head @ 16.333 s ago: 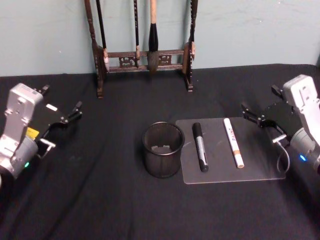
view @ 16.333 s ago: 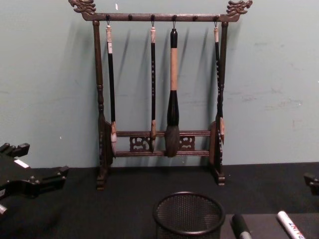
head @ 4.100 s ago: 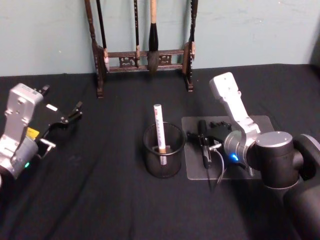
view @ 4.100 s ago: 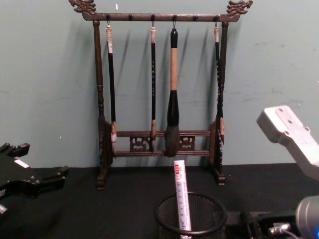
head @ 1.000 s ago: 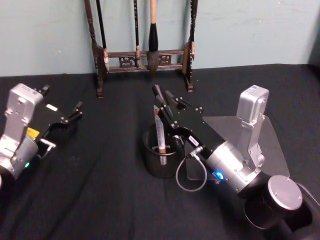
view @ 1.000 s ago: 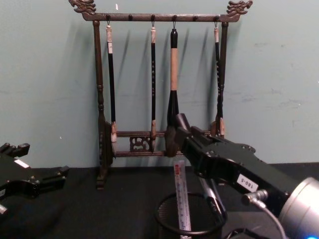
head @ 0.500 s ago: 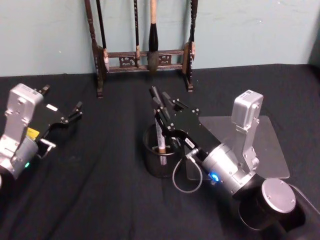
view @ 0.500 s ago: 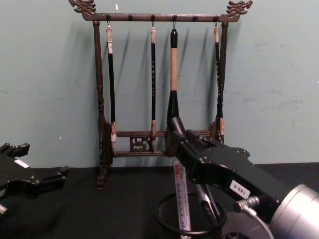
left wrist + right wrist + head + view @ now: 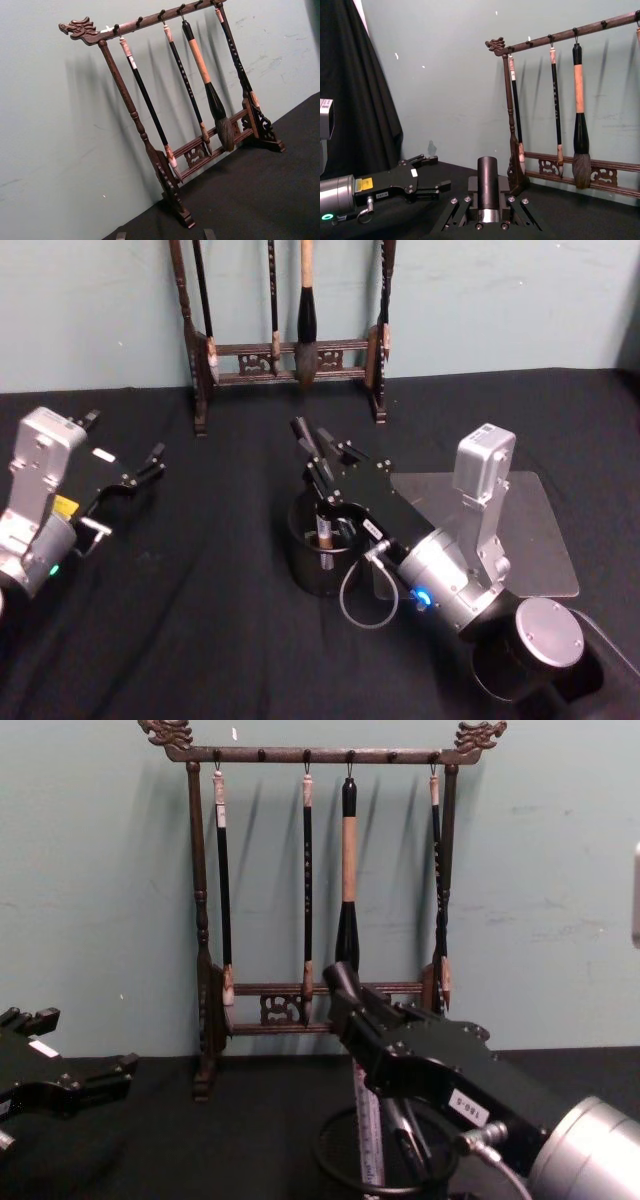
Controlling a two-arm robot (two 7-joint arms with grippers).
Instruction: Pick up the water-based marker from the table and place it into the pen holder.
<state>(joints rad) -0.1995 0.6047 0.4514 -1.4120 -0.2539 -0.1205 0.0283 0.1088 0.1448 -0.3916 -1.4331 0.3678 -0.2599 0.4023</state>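
The pen holder (image 9: 305, 578), a round black mesh cup, stands at the table's middle; its rim (image 9: 330, 1160) shows low in the chest view. A white marker (image 9: 323, 527) (image 9: 367, 1128) stands inside it. My right gripper (image 9: 322, 464) (image 9: 352, 998) hangs tilted right over the cup, shut on a black marker (image 9: 488, 186). That marker's upper end (image 9: 300, 429) sticks up past the fingers and its lower part (image 9: 405, 1138) reaches down inside the mesh. My left gripper (image 9: 128, 490) (image 9: 90, 1040) (image 9: 442, 171) rests open at the far left.
A tall dark wooden brush rack (image 9: 290, 352) (image 9: 320, 1010) (image 9: 175, 165) with hanging brushes stands at the back against the wall. A clear flat plate (image 9: 520, 530) lies right of the cup, partly under my right arm. Black cloth covers the table.
My right gripper has risen and moved well left over the cup, carrying the black marker from the plate down inside. The white marker is still mostly in view beside the black one. The left arm stayed still.
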